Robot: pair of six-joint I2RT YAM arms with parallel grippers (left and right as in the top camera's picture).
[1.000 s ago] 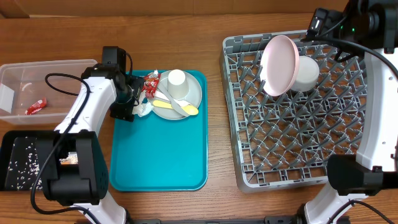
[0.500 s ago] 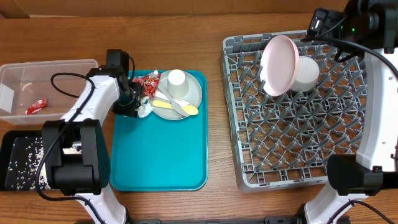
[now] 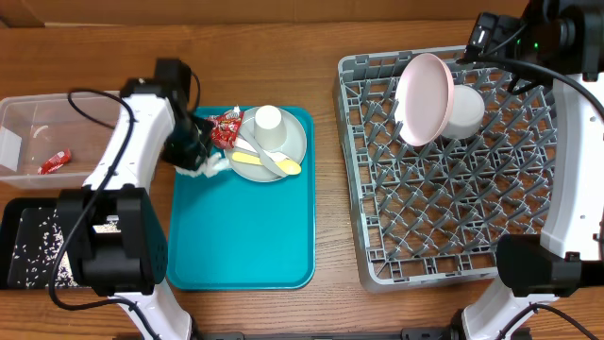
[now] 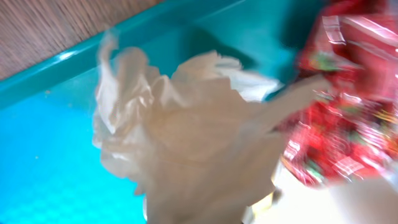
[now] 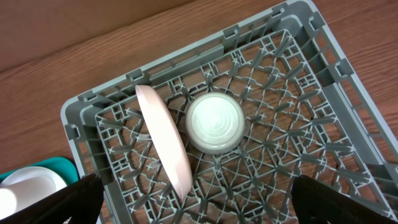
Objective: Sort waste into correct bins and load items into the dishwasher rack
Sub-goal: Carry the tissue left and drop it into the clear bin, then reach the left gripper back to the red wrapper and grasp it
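Observation:
My left gripper (image 3: 198, 157) is shut on the crumpled white tissue (image 3: 213, 166) at the teal tray's back left corner. In the left wrist view the tissue (image 4: 186, 143) fills the frame and hides the fingers, with a red candy wrapper (image 4: 348, 118) just right of it. Beside that wrapper (image 3: 225, 127), the grey-green plate (image 3: 294, 140) carries the white cup (image 3: 269, 121), yellow spoon (image 3: 247, 159) and pale fork (image 3: 274, 164). My right gripper (image 5: 208, 205) hangs open above the dishwasher rack (image 5: 292, 155), which holds the pink plate (image 5: 163, 140) on edge and the upturned white bowl (image 5: 214, 122).
The clear tub (image 3: 85, 99) at far left holds another red wrapper (image 3: 55, 162). In front of it the black tray (image 3: 11, 222) holds rice grains (image 3: 33, 250). The teal tray (image 3: 241, 236) lies between the bins and the rack (image 3: 453, 217).
My left gripper has gone from open to shut on the tissue and shifted slightly back and left over the tray corner. The right arm has not moved.

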